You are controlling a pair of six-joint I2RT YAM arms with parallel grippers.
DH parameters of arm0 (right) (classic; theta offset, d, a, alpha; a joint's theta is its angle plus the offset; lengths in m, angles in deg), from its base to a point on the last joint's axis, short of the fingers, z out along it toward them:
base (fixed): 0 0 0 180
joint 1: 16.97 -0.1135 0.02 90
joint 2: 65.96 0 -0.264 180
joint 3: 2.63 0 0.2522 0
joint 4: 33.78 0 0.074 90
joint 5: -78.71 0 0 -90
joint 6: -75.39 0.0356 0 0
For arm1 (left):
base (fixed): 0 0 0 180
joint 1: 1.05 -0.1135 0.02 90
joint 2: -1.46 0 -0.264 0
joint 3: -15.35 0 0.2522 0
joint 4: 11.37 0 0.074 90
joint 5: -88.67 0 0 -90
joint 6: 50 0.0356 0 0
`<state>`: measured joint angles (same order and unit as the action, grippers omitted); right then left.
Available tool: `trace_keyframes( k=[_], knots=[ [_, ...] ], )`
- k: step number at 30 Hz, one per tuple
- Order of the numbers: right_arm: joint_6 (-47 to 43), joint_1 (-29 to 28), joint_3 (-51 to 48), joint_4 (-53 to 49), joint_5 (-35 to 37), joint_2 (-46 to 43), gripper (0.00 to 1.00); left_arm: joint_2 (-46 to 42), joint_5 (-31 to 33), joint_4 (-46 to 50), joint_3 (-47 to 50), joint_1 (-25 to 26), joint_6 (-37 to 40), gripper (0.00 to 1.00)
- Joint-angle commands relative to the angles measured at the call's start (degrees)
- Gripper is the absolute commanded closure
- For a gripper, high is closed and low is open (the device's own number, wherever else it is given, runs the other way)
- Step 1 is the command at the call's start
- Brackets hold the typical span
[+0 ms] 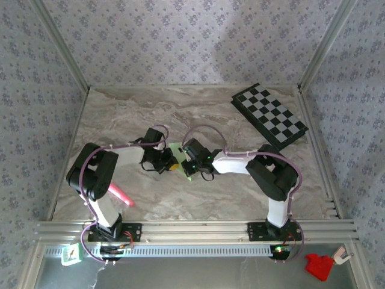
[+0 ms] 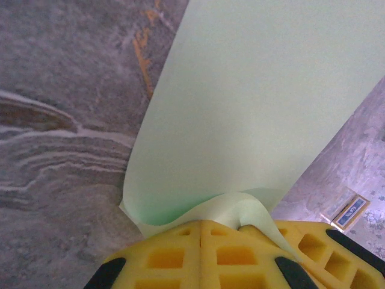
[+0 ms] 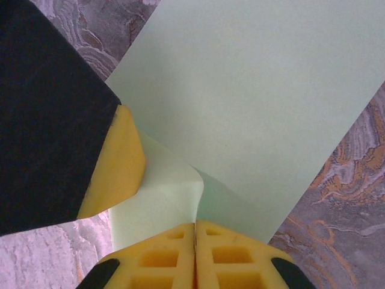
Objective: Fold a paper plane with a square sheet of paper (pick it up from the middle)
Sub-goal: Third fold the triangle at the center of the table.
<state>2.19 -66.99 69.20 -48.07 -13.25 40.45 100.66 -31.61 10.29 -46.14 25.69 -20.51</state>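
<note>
Nearest the arm bases, a pink marker (image 1: pixel 120 195) lies on the marble table (image 1: pixel 198 201), far across from the chequered board (image 1: pixel 272 115) and out of the work.

Further in, well short of the board and to its left, the two arms meet over the square sheet of paper (image 1: pixel 178 149), which lies flat apart from one lifted edge. The right gripper (image 3: pixel 195 227) has its yellow jaws pressed fully together, and a raised flap of the pale green sheet (image 3: pixel 252 102) runs straight into the seam between them, so it has the paper nipped. The left gripper (image 2: pixel 201 226) is likewise closed tight. The sheet (image 2: pixel 258 96) curls up at its fingertips and it seems to pinch that same edge, though the curl hides the contact line. In the right wrist view one left finger (image 3: pixel 114 162) sits just beside the flap. Holding side by side like this, I judge, lets the pair carry one edge over evenly for a first fold.

No crease shows yet, so the plane is barely begun.
</note>
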Motion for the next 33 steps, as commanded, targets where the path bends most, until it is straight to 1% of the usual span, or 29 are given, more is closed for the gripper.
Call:
trace_keyframes(
  k=[1,8,14,16,19,22,24,27,30,33],
  knots=[
    [1.40,0.03,0.47,-3.30,-0.68,0.29,0.91,2.22,1.09,3.08,-0.78,-0.03,1.07,0.94],
    [1.92,0.27,0.47,-3.36,-1.14,-1.44,0.90,3.15,1.19,4.13,-1.25,-0.02,1.18,0.94],
    [3.11,0.95,0.47,-3.66,-1.70,-3.60,0.86,3.88,1.79,5.54,-1.77,0.15,1.67,0.94],
    [3.74,1.31,0.30,-3.69,-1.86,-4.58,0.83,4.10,1.92,6.08,-1.92,0.24,1.79,0.94],
    [5.69,1.92,0.13,-4.36,-1.92,-6.45,0.75,4.23,2.42,6.98,-2.17,0.33,2.14,0.94],
    [8.13,2.84,-0.03,-5.22,-3.04,-7.90,0.69,4.34,2.49,7.21,-2.45,0.49,2.24,0.94],
    [9.56,3.41,-0.06,-5.93,-5.20,-8.28,0.68,4.43,2.51,7.30,-2.53,0.55,2.33,0.94],
    [10.58,3.88,-0.31,-6.05,-10.08,-7.85,0.69,4.55,2.50,7.30,-2.62,0.65,2.33,0.94],
    [10.42,3.83,-0.17,-5.53,-16.21,-6.28,0.76,4.85,2.34,7.26,-2.82,0.68,2.48,0.94],
    [9.77,3.38,0.60,-5.46,-19.32,-4.63,0.84,5.13,2.33,7.39,-2.90,0.77,2.50,0.94]
  ],
)
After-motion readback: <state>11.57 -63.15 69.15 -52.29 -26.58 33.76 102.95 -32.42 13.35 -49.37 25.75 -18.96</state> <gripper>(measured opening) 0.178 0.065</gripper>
